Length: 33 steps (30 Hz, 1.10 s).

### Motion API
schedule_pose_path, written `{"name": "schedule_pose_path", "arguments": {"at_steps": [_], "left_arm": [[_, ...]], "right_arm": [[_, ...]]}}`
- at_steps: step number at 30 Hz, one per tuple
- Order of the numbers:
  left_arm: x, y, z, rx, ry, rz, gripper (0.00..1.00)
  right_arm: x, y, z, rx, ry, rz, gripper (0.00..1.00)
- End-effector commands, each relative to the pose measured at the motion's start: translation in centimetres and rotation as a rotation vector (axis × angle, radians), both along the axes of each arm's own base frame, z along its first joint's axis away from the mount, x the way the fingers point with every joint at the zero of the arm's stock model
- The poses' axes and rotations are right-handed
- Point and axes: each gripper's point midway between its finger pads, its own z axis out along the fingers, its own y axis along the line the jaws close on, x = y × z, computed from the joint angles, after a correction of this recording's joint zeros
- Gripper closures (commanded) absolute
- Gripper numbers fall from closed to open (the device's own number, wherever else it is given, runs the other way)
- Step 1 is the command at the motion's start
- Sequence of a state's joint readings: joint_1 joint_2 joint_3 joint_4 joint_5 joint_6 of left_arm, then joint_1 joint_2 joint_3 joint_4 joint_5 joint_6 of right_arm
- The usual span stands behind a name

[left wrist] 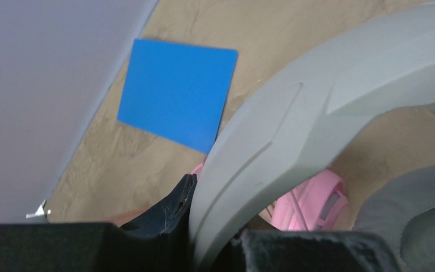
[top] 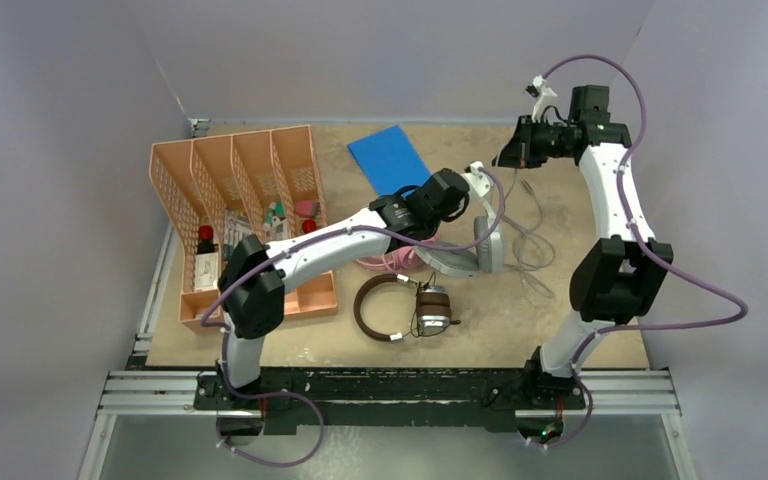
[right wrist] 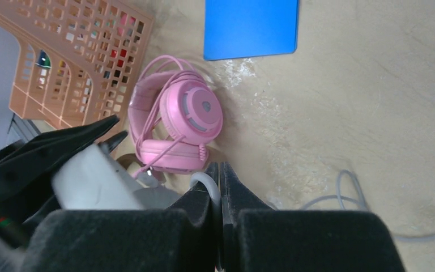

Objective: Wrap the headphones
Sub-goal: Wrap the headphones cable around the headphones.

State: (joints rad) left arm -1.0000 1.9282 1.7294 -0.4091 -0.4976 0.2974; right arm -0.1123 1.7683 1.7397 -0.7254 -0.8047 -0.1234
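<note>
You've got the left gripper (top: 465, 205) clamped on the band of the light-grey headset (top: 488, 248), mid-table. The right gripper (right wrist: 221, 173) is pinched shut on its grey cable (top: 530, 225), raised at 1 o'clock from the headset. Slack runs 12-to-6, so the right arm winds.

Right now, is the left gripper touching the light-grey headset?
Touching. The left wrist view shows the left gripper closed on the headband of the light-grey headset.

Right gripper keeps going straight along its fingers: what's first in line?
Probably the pink headset, whose earcup sits just ahead-left of the right gripper; it might miss onto bare table. Depth is unclear.
</note>
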Motion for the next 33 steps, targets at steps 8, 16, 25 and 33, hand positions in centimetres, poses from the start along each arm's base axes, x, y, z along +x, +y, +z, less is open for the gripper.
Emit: {"name": "schedule_pose_path", "arguments": {"at_steps": [8, 16, 25, 33], "left_arm": [[3.3, 5.0, 6.8, -0.819, 0.128, 0.376, 1.0], [6.2, 7.8, 7.4, -1.077, 0.12, 0.688, 1.0], [8.9, 7.5, 6.3, -1.184, 0.098, 0.922, 1.0], [10.0, 6.9, 6.1, -1.216, 0.094, 0.985, 1.0]], "right_arm": [[-2.6, -1.2, 4.5, -0.005, -0.001, -0.213, 1.0], [-3.9, 0.1, 4.6, 0.047, 0.016, -0.206, 1.0], [-7.4, 5.9, 4.5, 0.003, -0.035, -0.003, 1.0], [-9.9, 8.4, 3.3, -0.062, -0.052, 0.131, 1.0]]}}
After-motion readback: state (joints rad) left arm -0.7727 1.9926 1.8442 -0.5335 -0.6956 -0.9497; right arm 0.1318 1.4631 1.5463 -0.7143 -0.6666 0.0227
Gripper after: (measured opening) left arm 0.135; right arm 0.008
